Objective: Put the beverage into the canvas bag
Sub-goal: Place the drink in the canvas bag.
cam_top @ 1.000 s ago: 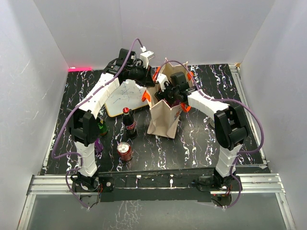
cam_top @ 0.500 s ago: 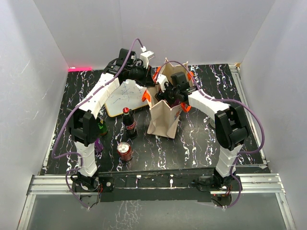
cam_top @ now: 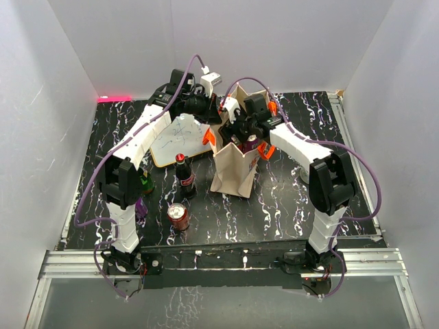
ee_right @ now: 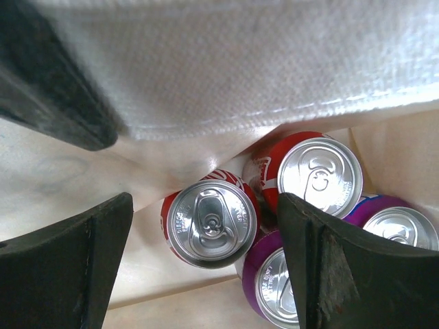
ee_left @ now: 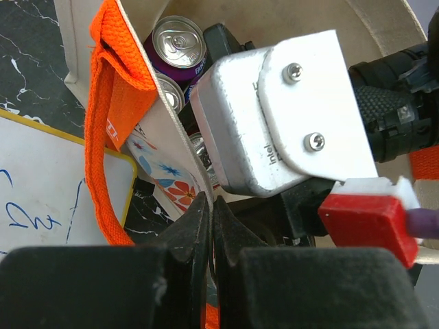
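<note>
Your canvas bag (cam_top: pixel 233 171) stands upright at the middle of the dark marbled table (cam_top: pixel 288 205). It is a tall beige tote with bright orange handles and orange side trim, its mouth pulled wide.

Your right gripper (ee_right: pixel 204 205) hangs in that mouth with its jaws spread apart and nothing in them. Through the gap you look straight down on a red can (ee_right: pixel 211 223) standing on the bag's floor, and neither finger is on it. A second red can (ee_right: pixel 319 171) stands just beside it, and two purple cans (ee_right: pixel 274 284) crowd the same corner, so the bottom is tightly packed.

Your left gripper (ee_left: pixel 209 219) is closed, pinching the bag's rim next to the orange handle (ee_left: pixel 110 137). The right arm's wrist camera housing (ee_left: pixel 274 116) fills much of the opening right beside it.

Outside the bag, a white board (cam_top: pixel 177 137) with a yellowish frame lies just to its left. Nearer you stand a dark cola bottle (cam_top: pixel 183 175), a green bottle (cam_top: pixel 145 181) half hidden by the left arm, and a lone red can on the table (cam_top: pixel 178 216).
</note>
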Tool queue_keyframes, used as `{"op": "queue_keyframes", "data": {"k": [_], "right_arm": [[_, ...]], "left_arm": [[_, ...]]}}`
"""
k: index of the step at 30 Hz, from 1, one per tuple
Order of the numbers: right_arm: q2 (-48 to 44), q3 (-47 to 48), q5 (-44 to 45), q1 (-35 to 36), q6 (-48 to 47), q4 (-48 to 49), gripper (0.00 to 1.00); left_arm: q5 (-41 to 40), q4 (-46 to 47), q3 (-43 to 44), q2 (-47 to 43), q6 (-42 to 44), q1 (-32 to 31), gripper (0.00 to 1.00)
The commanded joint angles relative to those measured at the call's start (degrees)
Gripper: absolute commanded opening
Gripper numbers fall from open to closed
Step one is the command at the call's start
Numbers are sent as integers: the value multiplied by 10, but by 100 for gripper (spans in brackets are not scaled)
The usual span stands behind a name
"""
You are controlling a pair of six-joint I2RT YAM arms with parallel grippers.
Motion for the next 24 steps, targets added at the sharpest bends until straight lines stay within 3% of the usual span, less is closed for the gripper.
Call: {"op": "queue_keyframes", "data": {"k": [1,10,16,24], "right_arm": [[-16,40,-10,-2,22,4,89],[-82,70,-5,-16,49,-19,89],[-121,78,18,-16,62,-30,89],[-147,127,-25,-15,71,-69,89]], "left_arm": [[23,17,4,-33,-7,0,0],[22,28,10,-43,-19,0,2],[8,31,12,-61,-26,0,43],[-18,34,8,-100,-36,0,73]]}}
